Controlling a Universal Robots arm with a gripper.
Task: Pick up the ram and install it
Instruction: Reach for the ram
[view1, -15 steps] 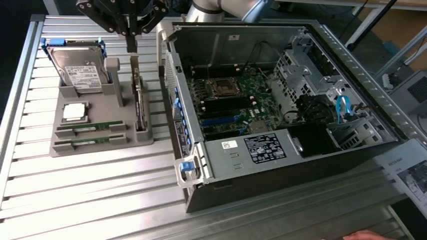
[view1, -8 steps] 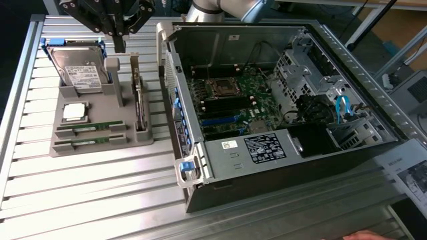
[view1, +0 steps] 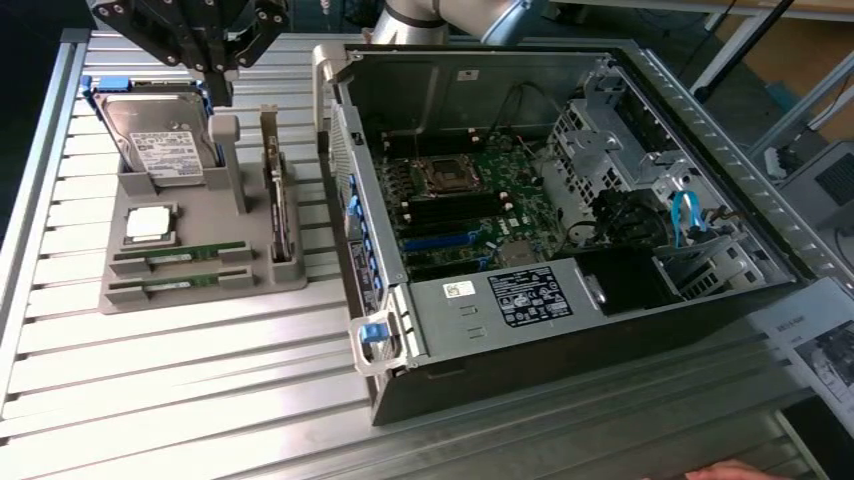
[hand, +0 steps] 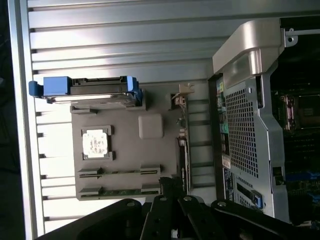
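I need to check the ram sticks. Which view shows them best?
The exterior view: both ram sticks stand in the grey holder, green faces showing. The wrist view sees them edge-on, as thin dark strips.

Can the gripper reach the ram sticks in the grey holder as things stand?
Probably yes: both ram sticks lie uncovered in the holder, with nothing over them. The gripper hangs above the holder, jaws shut.

Closed hand (view1: 220, 88) hangs above the grey holder (view1: 214, 225); ram (view1: 180, 257) sits slotted.
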